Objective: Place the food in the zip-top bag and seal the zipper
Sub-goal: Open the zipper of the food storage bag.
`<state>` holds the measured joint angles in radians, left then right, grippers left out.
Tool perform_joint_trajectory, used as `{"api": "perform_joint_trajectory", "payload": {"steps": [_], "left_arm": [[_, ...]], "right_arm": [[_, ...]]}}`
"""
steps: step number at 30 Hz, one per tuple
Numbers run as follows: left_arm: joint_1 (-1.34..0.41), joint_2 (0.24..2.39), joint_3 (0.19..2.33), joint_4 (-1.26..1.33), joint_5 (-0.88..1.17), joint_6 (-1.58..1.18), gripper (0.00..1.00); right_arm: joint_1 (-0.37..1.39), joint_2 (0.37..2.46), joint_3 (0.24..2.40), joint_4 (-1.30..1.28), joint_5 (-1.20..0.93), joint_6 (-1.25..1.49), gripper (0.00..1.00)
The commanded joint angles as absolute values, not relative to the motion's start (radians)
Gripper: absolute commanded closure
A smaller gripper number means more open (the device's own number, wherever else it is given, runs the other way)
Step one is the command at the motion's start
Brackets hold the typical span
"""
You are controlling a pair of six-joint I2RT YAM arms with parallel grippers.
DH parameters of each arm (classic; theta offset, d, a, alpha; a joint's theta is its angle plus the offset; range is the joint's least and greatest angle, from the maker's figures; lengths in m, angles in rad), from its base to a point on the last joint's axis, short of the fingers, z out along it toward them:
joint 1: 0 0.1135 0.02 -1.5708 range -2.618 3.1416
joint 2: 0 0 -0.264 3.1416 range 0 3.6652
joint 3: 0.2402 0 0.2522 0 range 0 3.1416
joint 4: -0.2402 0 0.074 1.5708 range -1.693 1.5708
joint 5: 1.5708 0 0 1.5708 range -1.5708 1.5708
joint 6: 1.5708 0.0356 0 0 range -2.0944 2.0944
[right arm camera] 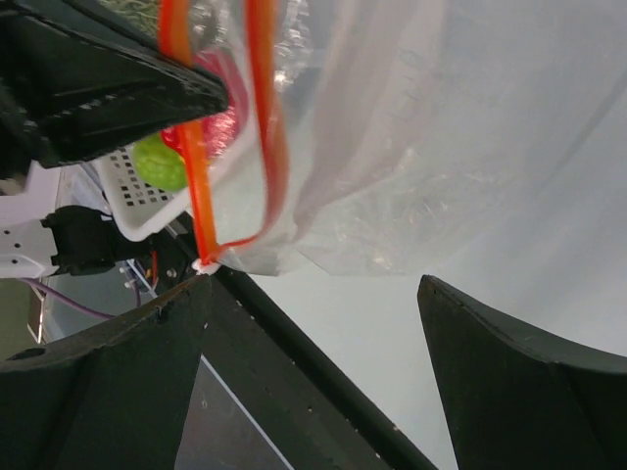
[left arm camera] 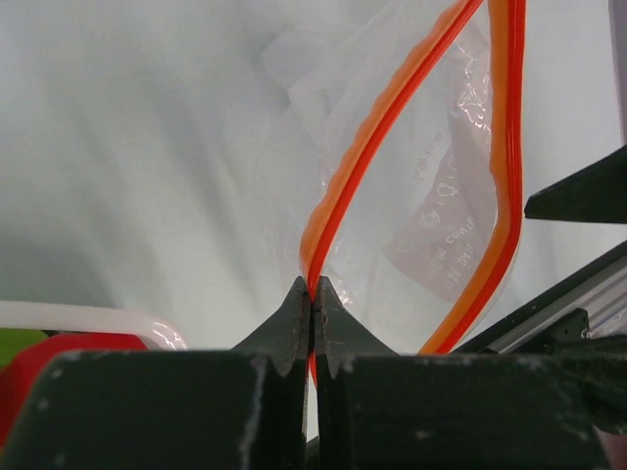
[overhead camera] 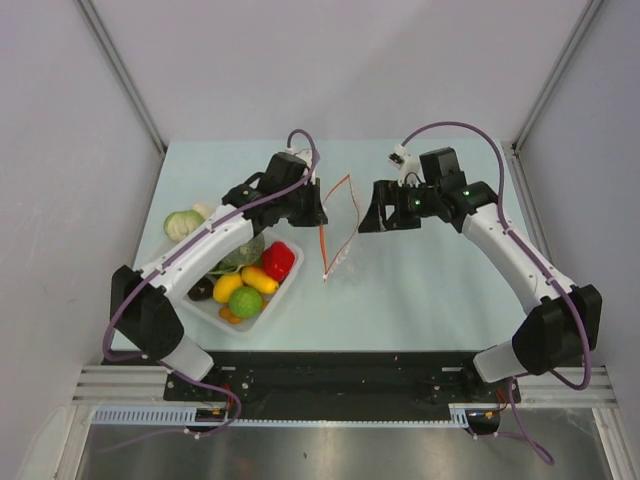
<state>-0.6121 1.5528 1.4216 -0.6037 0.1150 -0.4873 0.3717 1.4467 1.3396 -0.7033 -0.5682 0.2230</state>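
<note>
Top external view shows the zip-top bag held up above the middle of the table, between the two grippers, with its mouth spread so the zipper forms a long loop. The left gripper sits at the loop's left side. In the left wrist view its fingers are pressed together on one side of the orange-red strip, while the other side curves away to the right. The right gripper stands just right of the bag. In the right wrist view its fingers are spread wide with nothing between them, and the zipper's small white end piece lies close to the tip of one; whether they touch cannot be told. The food is outside the bag: the bright green fruit lies in the white tray beside a red pepper and a lemon, the grey-green ball is partly hidden under the left arm, and the cabbage head rests on the table just left of the tray.
</note>
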Motion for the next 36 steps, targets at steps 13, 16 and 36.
{"api": "perform_joint_trajectory", "payload": {"steps": [13,16,36], "left_arm": [[-0.525,1.546,1.474,-0.627,0.133,-0.581,1.0],[-0.494,1.51,1.413,-0.603,0.179,-0.545,1.0],[-0.304,1.178,1.287,-0.682,0.474,-0.034,0.07]], "right_arm": [[0.494,1.565,1.428,-0.586,-0.313,0.267,0.71],[0.459,1.549,1.397,-0.595,-0.37,0.267,1.0],[0.377,1.437,1.186,-0.472,-0.816,0.431,1.0]]}}
